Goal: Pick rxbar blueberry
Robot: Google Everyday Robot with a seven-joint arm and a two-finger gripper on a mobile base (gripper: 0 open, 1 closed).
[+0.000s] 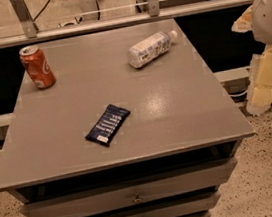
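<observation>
Above the drawers (138, 197), the rxbar blueberry (108, 124) lies free mid-frame on the tabletop (178, 119); my pincer is in view at the right edge, open, so approaching comes first

- A white rounded plastic arm housing (270, 11) showed at the upper right edge of the frame and was cut off by the right border.
- Its smooth, bulbous shell ran from near the top right corner down to a curved lower rim, with a small dark mark close to the border.
- Only this one section of the arm and the gripper below it were visible, and which joint the housing covered could not be told.
- The gripper was open, its fingers in view at the right edge.
</observation>
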